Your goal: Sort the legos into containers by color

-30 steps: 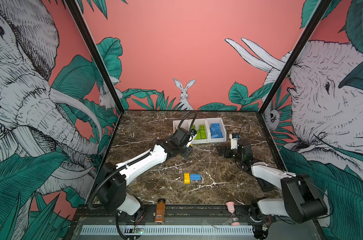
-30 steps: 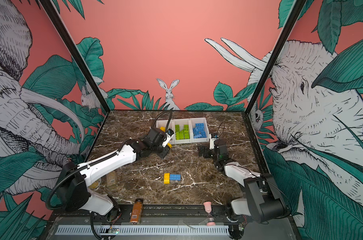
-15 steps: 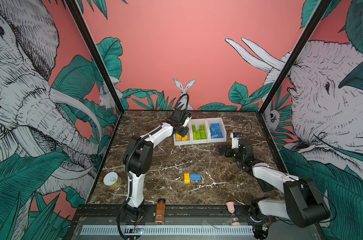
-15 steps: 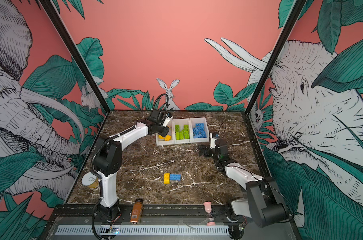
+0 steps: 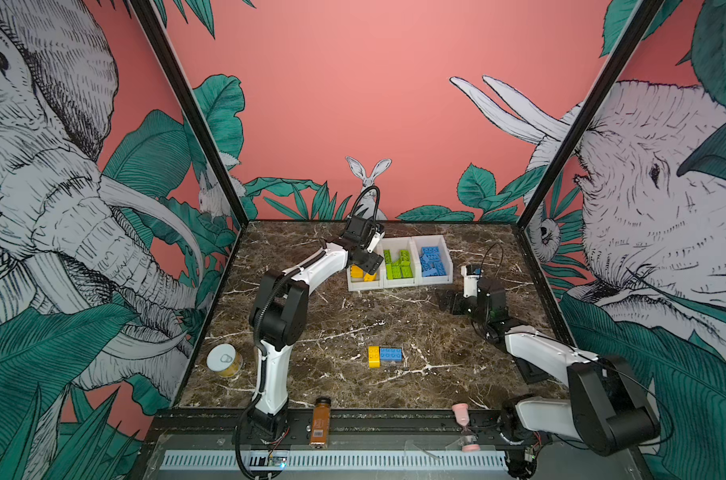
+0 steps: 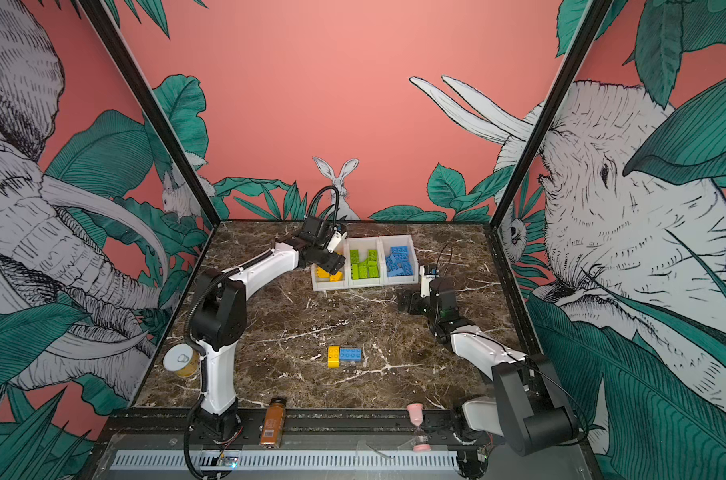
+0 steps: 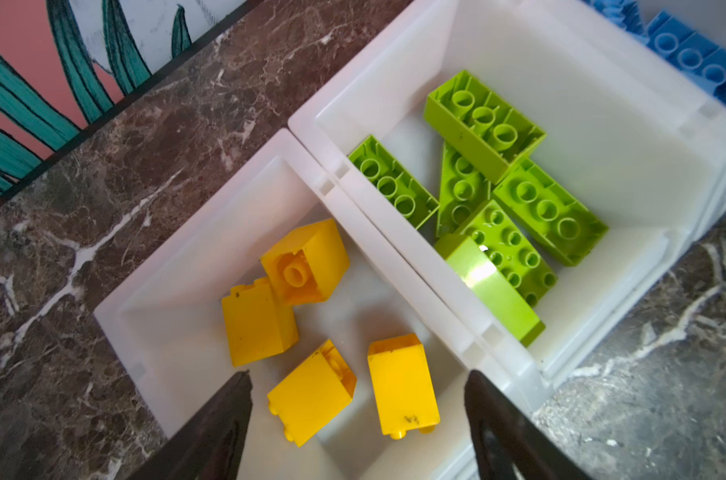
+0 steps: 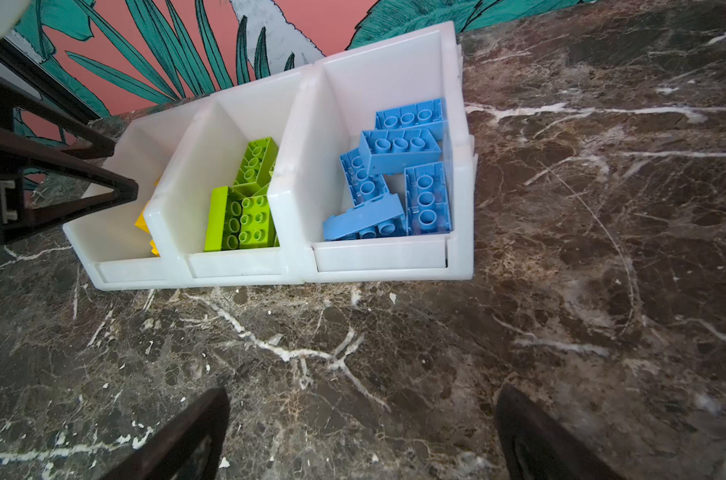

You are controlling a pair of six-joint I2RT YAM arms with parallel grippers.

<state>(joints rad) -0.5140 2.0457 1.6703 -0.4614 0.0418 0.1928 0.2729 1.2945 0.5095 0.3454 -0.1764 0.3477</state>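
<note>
Enclosure: dark brown marble tabletop [image 5: 332, 316] with white veins, closed on three sides by coral-pink mural walls [image 5: 353, 104] printed with elephants, a rabbit and green leaves. Item 1, containers [image 5: 401, 283]: three white open-top bins joined in a row, standing at the far middle of the table, low front lips toward the arms. Leftmost bin: yellow bricks [image 7: 307, 262], four counted in the left wrist view, lying loose at mixed angles. Middle bin: lime green bricks [image 7: 484, 124], several oblong pieces, most of them hollow side up, heaped against one another. Rightmost bin: blue bricks [image 8: 401, 149], several oblong pieces, likewise jumbled. Item 2, unsorted stock: one yellow square brick [image 5: 374, 357] and one blue oblong brick [image 5: 391, 354], touching side by side on bare marble toward the front middle of the table, well apart from the bins. Item 3, left gripper [image 7: 357, 376]: poised over the leftmost bin, jaws spread apart with nothing between them; the yellow pieces lie below it in the bin. Item 4, right gripper [image 8: 363, 395]: low over bare marble near the front right corner of the row, jaws wide apart, holding nothing. Sundries: round tin [image 5: 224, 359] with pull-tab lid at the left edge of the table; amber bottle [image 5: 320, 422] on the black front rail; pink sand timer [image 5: 463, 428] further right along that rail.
</note>
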